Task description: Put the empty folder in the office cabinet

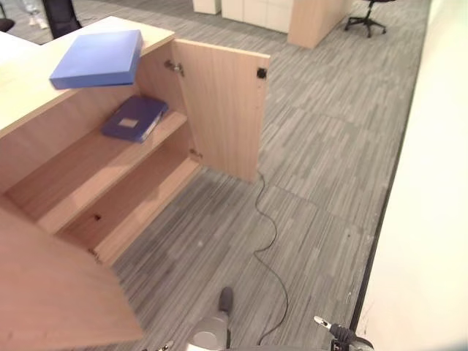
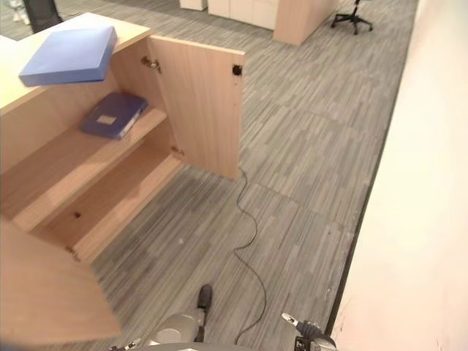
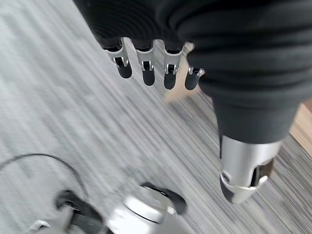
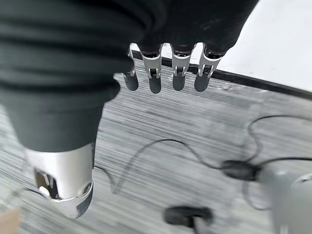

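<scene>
A: What is closest?

B: The left hand (image 3: 161,73) and the right hand (image 4: 165,73). Both hang over the grey carpet (image 1: 314,183) with loose, straight fingers and nothing in them.

A: Where is the folder?

B: A dark blue folder (image 1: 134,118) lies flat on the upper shelf (image 1: 80,164) of the cabinet (image 1: 44,88), whose door (image 1: 223,110) is open. A light blue box file (image 1: 98,58) lies on top of the cabinet.

Bright, even light; both wrist views are motion-blurred.
</scene>
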You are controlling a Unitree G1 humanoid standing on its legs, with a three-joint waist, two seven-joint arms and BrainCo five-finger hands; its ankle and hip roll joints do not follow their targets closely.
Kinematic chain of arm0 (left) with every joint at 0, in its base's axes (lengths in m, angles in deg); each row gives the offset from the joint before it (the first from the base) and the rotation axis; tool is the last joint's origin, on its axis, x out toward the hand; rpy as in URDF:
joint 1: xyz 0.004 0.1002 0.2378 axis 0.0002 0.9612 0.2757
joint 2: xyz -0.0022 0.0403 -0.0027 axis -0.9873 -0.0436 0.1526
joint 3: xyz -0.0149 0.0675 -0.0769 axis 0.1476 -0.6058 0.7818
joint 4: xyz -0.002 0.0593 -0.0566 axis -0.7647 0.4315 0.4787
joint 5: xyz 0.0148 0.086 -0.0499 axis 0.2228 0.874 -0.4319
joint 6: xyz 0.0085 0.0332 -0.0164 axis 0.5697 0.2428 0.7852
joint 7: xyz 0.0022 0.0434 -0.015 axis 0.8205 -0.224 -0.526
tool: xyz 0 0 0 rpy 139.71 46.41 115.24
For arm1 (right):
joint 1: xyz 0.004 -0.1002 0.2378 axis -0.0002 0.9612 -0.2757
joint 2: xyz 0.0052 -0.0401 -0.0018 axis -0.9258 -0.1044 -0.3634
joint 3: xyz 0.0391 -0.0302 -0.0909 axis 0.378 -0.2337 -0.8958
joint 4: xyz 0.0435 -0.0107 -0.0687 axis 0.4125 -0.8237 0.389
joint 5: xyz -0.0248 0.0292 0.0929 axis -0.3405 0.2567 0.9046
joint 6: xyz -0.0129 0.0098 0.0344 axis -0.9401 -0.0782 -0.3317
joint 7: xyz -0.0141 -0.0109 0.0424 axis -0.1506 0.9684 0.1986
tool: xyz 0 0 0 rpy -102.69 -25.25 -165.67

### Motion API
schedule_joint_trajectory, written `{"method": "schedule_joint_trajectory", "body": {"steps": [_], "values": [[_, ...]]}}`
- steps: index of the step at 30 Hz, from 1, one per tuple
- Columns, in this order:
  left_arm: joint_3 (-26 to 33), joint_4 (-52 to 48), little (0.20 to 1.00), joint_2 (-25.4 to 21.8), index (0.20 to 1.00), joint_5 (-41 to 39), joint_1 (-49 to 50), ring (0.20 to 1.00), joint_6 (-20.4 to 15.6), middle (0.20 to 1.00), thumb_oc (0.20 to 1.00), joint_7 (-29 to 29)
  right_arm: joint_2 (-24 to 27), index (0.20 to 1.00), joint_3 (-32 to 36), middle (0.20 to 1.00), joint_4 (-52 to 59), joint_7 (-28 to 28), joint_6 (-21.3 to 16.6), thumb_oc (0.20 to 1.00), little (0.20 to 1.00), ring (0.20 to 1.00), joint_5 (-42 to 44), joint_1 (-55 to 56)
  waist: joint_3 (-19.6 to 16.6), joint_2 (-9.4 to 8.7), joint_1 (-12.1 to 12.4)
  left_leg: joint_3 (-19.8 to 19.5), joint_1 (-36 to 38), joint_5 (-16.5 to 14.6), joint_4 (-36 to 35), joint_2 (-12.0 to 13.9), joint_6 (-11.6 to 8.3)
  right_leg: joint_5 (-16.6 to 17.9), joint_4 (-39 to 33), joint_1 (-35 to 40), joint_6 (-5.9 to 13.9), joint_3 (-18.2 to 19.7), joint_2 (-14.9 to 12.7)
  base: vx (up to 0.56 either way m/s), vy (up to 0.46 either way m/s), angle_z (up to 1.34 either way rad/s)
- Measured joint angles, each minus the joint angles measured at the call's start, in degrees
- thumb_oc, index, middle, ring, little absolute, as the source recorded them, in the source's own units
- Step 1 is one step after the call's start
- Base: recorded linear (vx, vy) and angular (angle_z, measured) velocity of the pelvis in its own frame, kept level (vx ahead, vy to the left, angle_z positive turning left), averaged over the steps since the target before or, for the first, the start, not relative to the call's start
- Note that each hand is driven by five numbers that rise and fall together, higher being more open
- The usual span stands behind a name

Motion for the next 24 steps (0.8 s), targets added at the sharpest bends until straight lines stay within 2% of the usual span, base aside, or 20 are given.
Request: {"method": "schedule_joint_trajectory", "body": {"steps": [2, 3, 4, 5, 6, 7, 8, 9, 10, 11, 12, 13, 14, 16, 17, 18, 19, 20, 21, 24], "values": [[-0.8, -1.1, 1.0, 0.13, 1.0, 0.23, -0.73, 1.0, -0.66, 1.0, 1.0, -0.21, -0.4, 1.0, 0.03, 1.0, 0.17, -0.35, 0.0, 1.0, 1.0, 1.0, -0.49, -0.2, -1.01, 0.64, 0.32, -0.03, 1.82, -2.44, 0.0, -0.82, 1.91, -0.17, 4.76, -0.92, 2.88, -0.7, -2.01, 0.21, 0.273, -0.09], [-1.42, -1.08, 1.0, -0.02, 1.0, 0.23, -1.23, 1.0, -0.5, 1.0, 1.0, -0.23, -0.57, 1.0, 0.06, 1.0, 0.09, -0.4, 0.01, 1.0, 1.0, 1.0, -0.66, -0.29, -1.15, 0.7, 0.2, -0.05, 2.06, -3.31, -0.05, -1.33, 2.49, -0.5, 6.62, -1.13, 3.14, -0.84, -2.65, 0.14, 0.228, 0.0], [-1.92, -0.92, 1.0, -0.11, 1.0, 0.26, -1.95, 1.0, -0.3, 1.0, 1.0, -0.46, -0.78, 1.0, 0.14, 1.0, 0.57, -0.54, 0.06, 1.0, 1.0, 1.0, -1.54, -0.27, -1.66, 1.29, 0.16, -0.63, 3.48, -4.78, -0.02, -2.61, 3.22, -2.32, 13.9, -3.32, 3.46, -2.29, -5.08, 0.2, 0.351, 0.16], [-2.36, -0.66, 1.0, -0.07, 1.0, 0.31, -2.23, 1.0, -0.1, 1.0, 1.0, -0.54, -0.59, 1.0, 0.22, 1.0, 1.15, -0.8, 0.03, 1.0, 1.0, 1.0, -1.57, -0.32, -1.95, 2.31, -0.17, -1.16, 4.73, -5.42, -0.01, -3.44, 3.78, -3.99, 24.16, -7.09, 4.01, -3.15, -7.27, 0.12, 0.239, 0.24], [-2.41, -0.58, 1.0, -0.11, 1.0, 0.35, -2.11, 1.0, 0.02, 1.0, 1.0, -0.59, -0.46, 1.0, 0.19, 1.0, 2.09, -0.9, 0.1, 1.0, 1.0, 1.0, -1.57, 0.29, -2.43, 3.02, -0.42, -1.73, 5.75, -6.36, 0.0, -4.3, 4.65, -4.68, 32.3, -10.46, 4.38, -3.69, -9.53, 0.14, 0.228, 0.23], [-2.77, -0.62, 1.0, -0.36, 1.0, 0.43, -1.83, 1.0, -0.03, 1.0, 1.0, -0.59, -0.51, 1.0, 0.17, 1.0, 2.35, -1.0, 0.07, 1.0, 1.0, 1.0, -1.57, 0.7, -2.68, 2.92, -0.42, -1.8, 6.35, -6.32, 0.02, -5.05, 4.5, -4.63, 37.2, -11.95, 4.16, -4.07, -11.84, 0.14, 0.099, 0.3], [-2.81, -0.58, 1.0, -0.68, 1.0, 0.87, -1.55, 1.0, 0.01, 1.0, 1.0, -0.61, -0.74, 1.0, 0.05, 1.0, 2.33, -1.25, 0.11, 1.0, 1.0, 1.0, -1.57, 1.31, -3.01, 2.91, -0.58, -2.68, 7.58, -7.55, 0.02, -6.49, 5.5, -5.13, 40.72, -13.17, 3.9, -4.46, -15.12, 0.23, 0.106, 0.42], [-3.2, -0.61, 1.0, -0.98, 1.0, 0.89, -1.55, 1.0, -0.01, 1.0, 1.0, -0.68, -1.05, 1.0, -0.03, 1.0, 2.34, -1.51, 0.17, 1.0, 1.0, 1.0, -1.57, 1.95, -3.13, 2.88, -0.68, -3.94, 8.62, -8.96, 0.18, -7.58, 6.34, -5.03, 41.93, -15.09, 4.29, -4.14, -18.61, 0.13, 0.053, 0.41], [-4.43, -0.62, 1.0, -1.0, 1.0, 0.89, -1.52, 1.0, 0.0, 1.0, 1.0, -0.7, -1.1, 1.0, -0.07, 1.0, 2.33, -1.49, 0.2, 1.0, 1.0, 1.0, -1.57, 1.93, -2.9, 3.15, -0.46, -4.16, 8.78, -9.05, 0.45, -7.86, 6.93, -5.07, 42.34, -16.48, 4.25, -4.4, -20.69, 0.08, -0.016, 0.31], [-4.78, -0.55, 1.0, -0.68, 1.0, 0.9, -1.5, 1.0, 0.12, 1.0, 1.0, -0.89, -1.09, 1.0, -0.04, 1.0, 2.5, -1.49, 0.12, 1.0, 1.0, 1.0, -1.57, 2.04, -2.4, 3.63, -0.5, -4.18, 9.37, -8.75, 1.23, -7.68, 6.58, -5.18, 39.79, -17.12, 4.05, -5.6, -22.51, 0.02, -0.055, 0.3], [-4.98, -0.36, 1.0, -0.55, 1.0, 0.91, -1.33, 1.0, 0.2, 1.0, 1.0, -1.13, -1.17, 1.0, -0.22, 1.0, 2.78, -1.59, 0.11, 1.0, 1.0, 1.0, -1.56, 1.72, -2.24, 4.17, -0.93, -5.34, 9.28, -9.37, 2.07, -7.38, 6.1, -4.67, 35.96, -17.76, 4.9, -5.71, -22.97, 0.1, -0.104, 0.57], [-5.13, -0.14, 1.0, -0.73, 1.0, 0.9, -1.43, 1.0, 0.2, 1.0, 1.0, -1.23, -1.35, 1.0, -0.58, 1.0, 3.23, -1.59, 0.16, 1.0, 1.0, 1.0, -1.55, 1.75, -1.82, 4.07, -1.11, -6.49, 9.46, -9.71, 2.43, -7.11, 5.57, -3.54, 30.59, -19.65, 6.29, -4.63, -23.1, 0.1, -0.119, 0.64], [-5.05, -0.31, 1.0, -0.84, 1.0, 0.9, -1.32, 1.0, 0.15, 1.0, 1.0, -1.28, -1.34, 1.0, -0.64, 1.0, 3.79, -1.58, 0.16, 1.0, 1.0, 1.0, -1.55, 1.72, -1.4, 3.78, -1.21, -6.83, 9.59, -9.74, 2.49, -7.04, 5.51, -2.69, 27.6, -20.38, 6.61, -3.9, -22.78, 0.12, -0.133, 0.56], [-5.0, -0.62, 1.0, -0.94, 1.0, 0.91, -1.2, 1.0, 0.12, 1.0, 1.0, -1.28, -1.28, 1.0, -0.63, 1.0, 4.71, -1.59, 0.08, 1.0, 1.0, 1.0, -1.51, 1.57, -0.52, 3.19, -1.45, -8.62, 9.95, -10.4, 2.83, -6.84, 4.43, -0.94, 21.9, -22.04, 7.65, -1.32, -20.13, 0.14, -0.134, 0.4], [-4.92, -0.56, 1.0, -0.9, 1.0, 0.92, -1.15, 1.0, 0.13, 1.0, 1.0, -1.29, -1.28, 1.0, -0.54, 1.0, 4.7, -1.57, 0.08, 1.0, 1.0, 1.0, -1.47, 1.02, 0.24, 3.08, -2.28, -10.38, 10.42, -10.82, 2.96, -6.3, 3.73, 1.54, 15.37, -21.87, 7.63, 1.48, -16.66, 0.21, -0.182, 0.61], [-4.88, -0.31, 1.0, -0.89, 1.0, 0.98, -0.78, 1.0, 0.12, 1.0, 1.0, -1.3, -1.29, 1.0, -0.53, 1.0, 4.7, -1.55, 0.07, 1.0, 1.0, 1.0, -1.44, 0.77, 1.13, 2.7, -2.94, -12.12, 11.22, -11.18, 2.93, -6.32, 3.43, 4.41, 12.27, -22.48, 7.16, 1.67, -14.93, 0.16, -0.137, 0.61], [-4.82, -0.02, 1.0, -0.82, 1.0, 1.04, -1.12, 1.0, 0.1, 1.0, 1.0, -1.27, -1.31, 1.0, -0.55, 1.0, 4.59, -1.54, 0.1, 1.0, 1.0, 1.0, -1.44, 0.6, 1.7, 2.36, -3.04, -13.1, 12.09, -11.41, 2.73, -6.18, 3.12, 5.72, 11.07, -22.62, 7.43, 2.51, -13.48, 0.17, -0.158, 0.54], [-4.58, 0.42, 1.0, -0.84, 1.0, 1.37, -0.86, 1.0, 0.08, 1.0, 1.0, -1.32, -1.44, 1.0, -0.56, 1.0, 4.58, -1.54, 0.09, 1.0, 1.0, 1.0, -1.43, 0.68, 1.93, 2.47, -3.35, -13.78, 12.15, -11.56, 2.83, -6.0, 2.84, 7.02, 9.52, -22.75, 7.03, 3.23, -12.56, 0.13, -0.119, 0.68], [-4.39, 0.38, 1.0, -0.95, 1.0, 1.97, -0.49, 1.0, -0.01, 1.0, 1.0, -1.31, -1.83, 1.0, -0.3, 1.0, 4.59, -1.56, 0.1, 1.0, 1.0, 1.0, -1.43, 0.9, 2.23, 1.27, -4.22, -15.77, 12.95, -12.09, 2.36, -6.06, 2.81, 9.7, 7.58, -23.34, 6.29, 3.44, -11.64, 0.18, -0.188, 0.74], [-4.37, 0.23, 1.0, -0.71, 1.0, 2.11, 0.65, 1.0, -0.08, 1.0, 1.0, -1.34, -2.01, 1.0, 0.08, 1.0, 4.51, -1.59, 0.09, 1.0, 1.0, 1.0, -1.4, 1.53, 2.38, 0.63, -4.29, -18.55, 14.45, -13.14, 2.19, -5.5, 1.75, 14.95, 5.69, -22.09, 5.02, 4.82, -10.5, 0.16, -0.205, 0.56]]}}
